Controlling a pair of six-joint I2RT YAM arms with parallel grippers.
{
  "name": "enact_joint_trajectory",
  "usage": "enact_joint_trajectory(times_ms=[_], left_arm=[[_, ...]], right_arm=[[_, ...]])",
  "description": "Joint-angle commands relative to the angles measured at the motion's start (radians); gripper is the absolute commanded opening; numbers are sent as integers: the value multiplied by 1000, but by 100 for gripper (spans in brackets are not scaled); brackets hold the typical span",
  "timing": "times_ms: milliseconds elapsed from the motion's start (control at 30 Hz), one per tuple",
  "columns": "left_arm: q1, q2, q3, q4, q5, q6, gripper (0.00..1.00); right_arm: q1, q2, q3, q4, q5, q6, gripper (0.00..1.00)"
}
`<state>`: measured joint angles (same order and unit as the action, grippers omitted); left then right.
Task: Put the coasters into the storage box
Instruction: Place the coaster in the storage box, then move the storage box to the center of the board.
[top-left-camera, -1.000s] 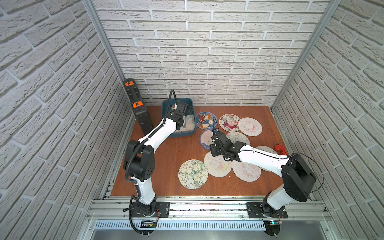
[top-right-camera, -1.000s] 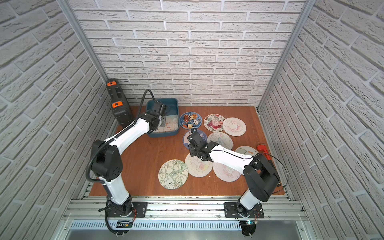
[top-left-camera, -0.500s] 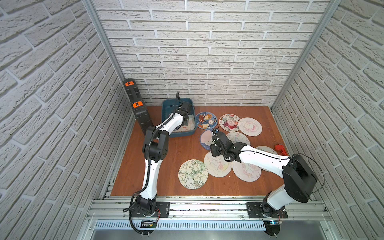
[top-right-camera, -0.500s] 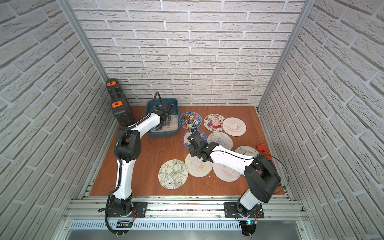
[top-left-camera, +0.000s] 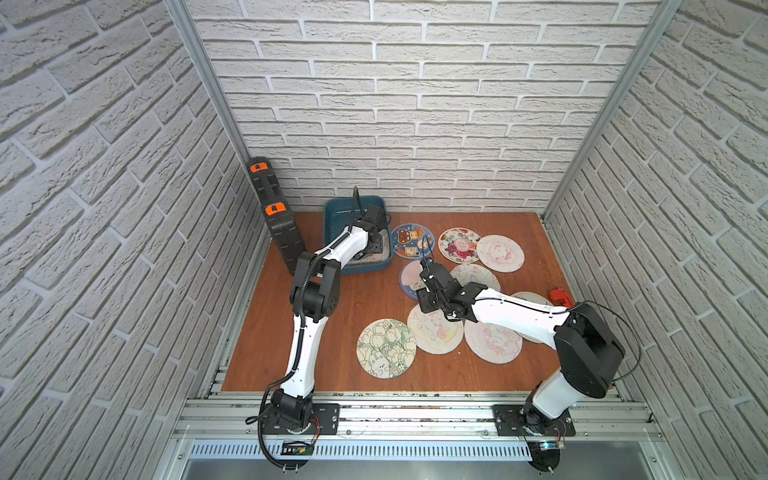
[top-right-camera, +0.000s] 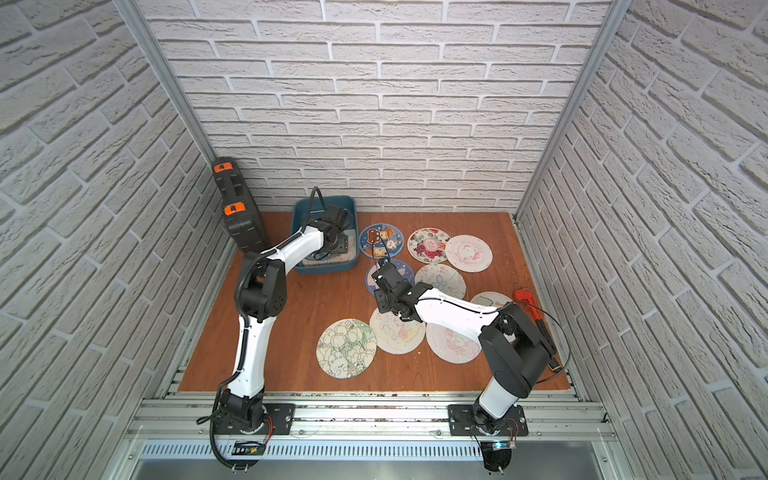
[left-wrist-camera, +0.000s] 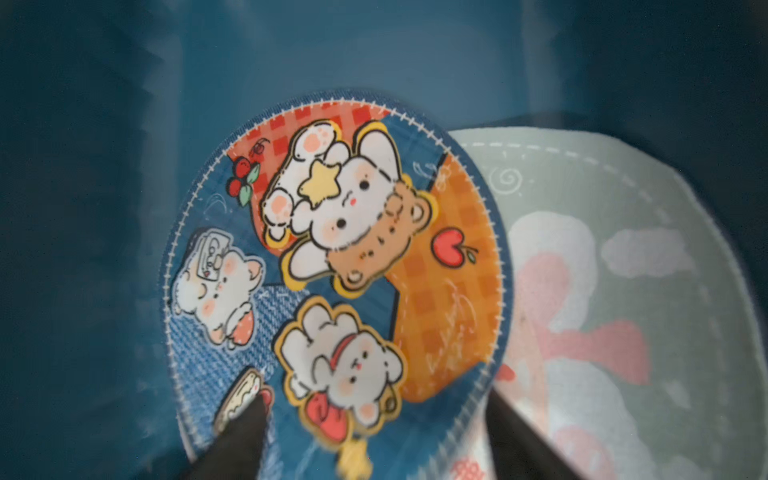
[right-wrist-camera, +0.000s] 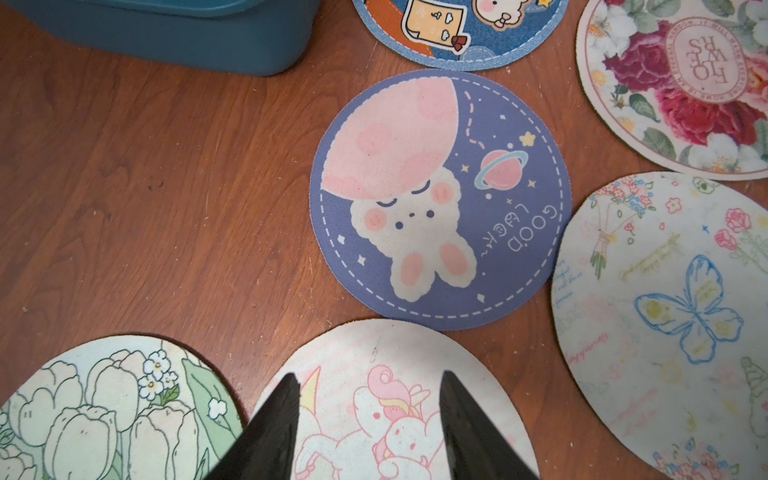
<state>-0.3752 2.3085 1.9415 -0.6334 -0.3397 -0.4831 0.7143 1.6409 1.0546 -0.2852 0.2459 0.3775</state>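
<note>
Left wrist view: blue bear-print coaster (left-wrist-camera: 332, 270), blurred, inside the storage box (left-wrist-camera: 374, 50) and covering part of a pale green coaster (left-wrist-camera: 665, 187). In a top view: right arm (top-left-camera: 519, 318) hiding part of the butterfly coaster (top-left-camera: 482, 276) and most of the red tool (top-left-camera: 557, 296) at the right.

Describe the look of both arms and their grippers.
The left arm and right arm have white tubular links with bulky black joint housings; black cables loop alongside. The left gripper and right gripper carry matte black fingers tapering to points.
</note>
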Motion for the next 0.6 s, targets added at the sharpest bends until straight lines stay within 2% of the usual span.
enact_joint_trajectory(times_ms=[0,567], left_arm=[[6,-43,-22,-15,-4,-19,95],[-10,-208,-318,-47,43,-172,98]], right_arm=[[-1,14,30,23,-4,-3,55],[-4,5,38,6,7,6,55]])
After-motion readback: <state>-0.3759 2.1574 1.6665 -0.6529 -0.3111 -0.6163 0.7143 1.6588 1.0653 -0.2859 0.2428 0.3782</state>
